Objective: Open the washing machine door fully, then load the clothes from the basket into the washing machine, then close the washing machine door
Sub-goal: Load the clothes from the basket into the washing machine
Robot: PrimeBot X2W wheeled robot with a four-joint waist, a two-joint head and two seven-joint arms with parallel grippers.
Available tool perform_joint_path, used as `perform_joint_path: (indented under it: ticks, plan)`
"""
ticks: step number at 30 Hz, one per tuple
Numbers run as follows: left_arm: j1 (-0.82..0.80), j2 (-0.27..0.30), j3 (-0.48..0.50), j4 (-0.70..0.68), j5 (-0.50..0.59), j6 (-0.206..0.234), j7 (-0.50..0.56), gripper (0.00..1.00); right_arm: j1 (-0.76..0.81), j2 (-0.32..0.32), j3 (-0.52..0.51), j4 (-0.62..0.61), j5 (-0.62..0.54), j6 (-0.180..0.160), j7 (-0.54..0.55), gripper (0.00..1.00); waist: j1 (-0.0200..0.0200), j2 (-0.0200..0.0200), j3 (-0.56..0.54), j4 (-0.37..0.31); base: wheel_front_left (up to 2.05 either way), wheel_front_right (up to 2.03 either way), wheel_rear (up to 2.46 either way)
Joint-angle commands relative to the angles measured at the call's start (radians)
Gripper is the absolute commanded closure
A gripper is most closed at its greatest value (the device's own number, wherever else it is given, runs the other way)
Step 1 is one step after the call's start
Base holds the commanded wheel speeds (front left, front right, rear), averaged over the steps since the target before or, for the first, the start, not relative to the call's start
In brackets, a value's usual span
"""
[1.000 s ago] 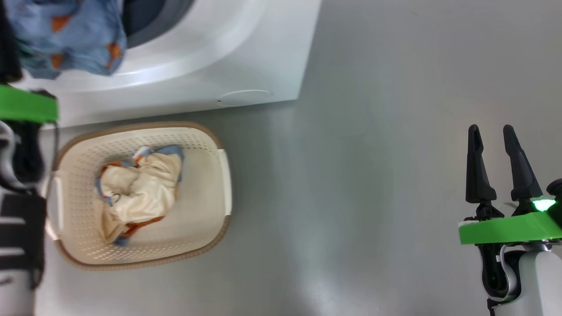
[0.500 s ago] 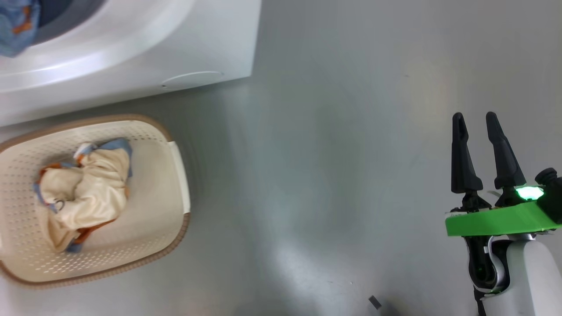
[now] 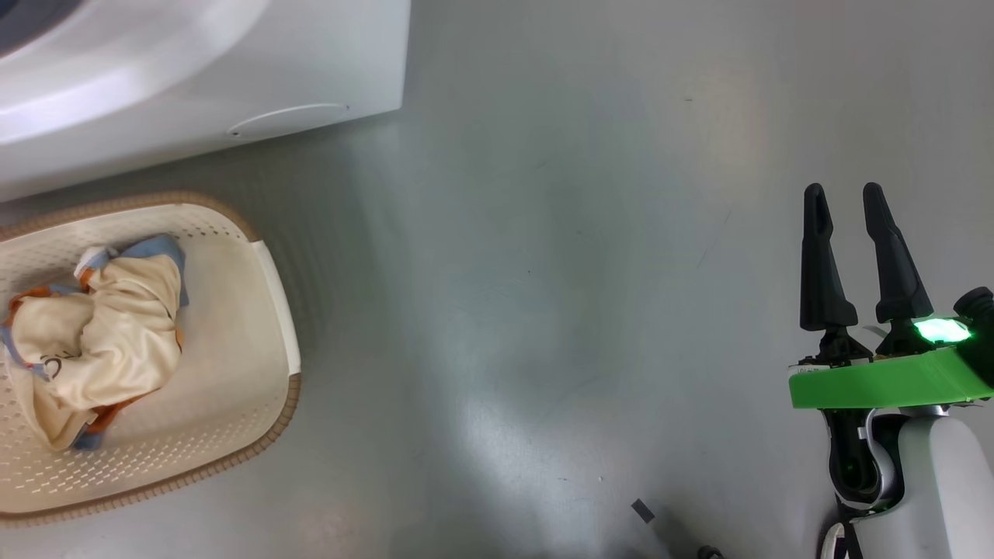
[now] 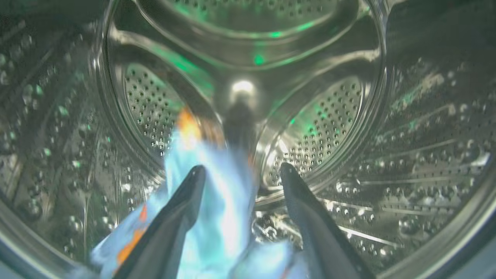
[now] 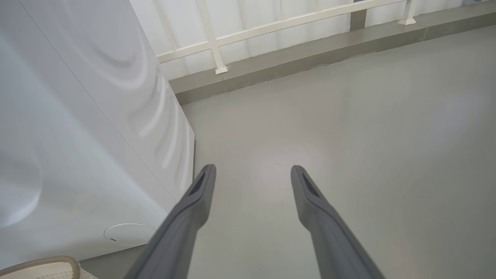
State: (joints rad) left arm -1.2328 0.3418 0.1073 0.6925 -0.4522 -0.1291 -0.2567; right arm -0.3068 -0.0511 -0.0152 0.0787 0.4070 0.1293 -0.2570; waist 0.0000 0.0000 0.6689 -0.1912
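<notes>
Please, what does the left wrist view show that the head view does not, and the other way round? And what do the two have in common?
Left wrist view: the inside of the steel drum, with the left gripper open and the light blue garment, blurred, at its fingers. Head view: the basket with the cream garment in it, the grey floor, and the right gripper open above that floor. Both: the washing machine, one from inside, the other its white front.

The left gripper (image 4: 243, 168) points into the perforated steel drum (image 4: 333, 116) with its 2 dark fingers (image 4: 170, 228) spread apart, and a blurred light blue garment (image 4: 217, 217) with orange patches shows between and below them, low in the drum.
</notes>
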Motion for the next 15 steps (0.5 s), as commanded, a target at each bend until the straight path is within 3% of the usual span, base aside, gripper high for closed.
perform_joint_path:
  ticks: [1,15]
  plan:
    - [0.029,0.042,0.015,-0.021,0.008,-0.002,-0.005,0.00,0.000,0.001,0.022,-0.021,0.012,0.001,-0.005,0.00,0.0000,0.0000,-0.003,0.005,0.00,0.00,0.00]
    - [0.120,-0.015,0.042,-0.051,0.024,-0.002,-0.005,0.00,-0.016,0.001,0.020,-0.020,-0.007,0.001,-0.005,0.00,0.0000,0.0000,-0.026,0.040,0.00,0.00,0.00]
